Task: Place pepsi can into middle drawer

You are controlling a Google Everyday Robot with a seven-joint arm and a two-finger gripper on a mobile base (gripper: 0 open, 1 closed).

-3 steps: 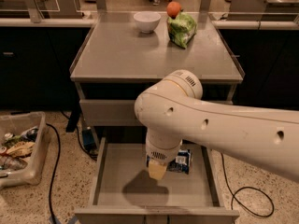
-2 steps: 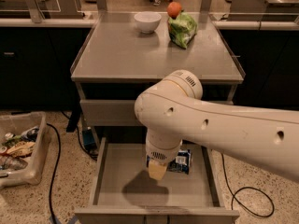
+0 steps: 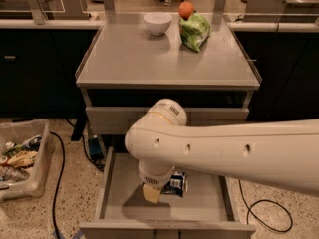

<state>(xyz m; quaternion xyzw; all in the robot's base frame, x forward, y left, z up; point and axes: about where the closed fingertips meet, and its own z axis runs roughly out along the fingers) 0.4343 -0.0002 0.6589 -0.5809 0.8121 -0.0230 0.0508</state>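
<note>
gripper (image 3: pixel 152 193): lower centre of the frame, down inside the open drawer; its jaws are shut, but I cannot tell whether it has hold of anything.
pepsi can (image 3: pixel 176 183): I see it in the drawer, right against the gripper's right side.
middle drawer (image 3: pixel 206 199): pulled out, bottom of the frame.
desk (image 3: pixel 139 59): white bowl (image 3: pixel 157 23) and green bag (image 3: pixel 194 31), upper centre.

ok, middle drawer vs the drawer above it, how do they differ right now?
The middle drawer is pulled out, floor exposed; the drawer above is shut, only its face showing. The middle drawer has the pepsi can in it, with the gripper beside the can; the drawer above shows no contents. Both are grey, similar in width.
</note>
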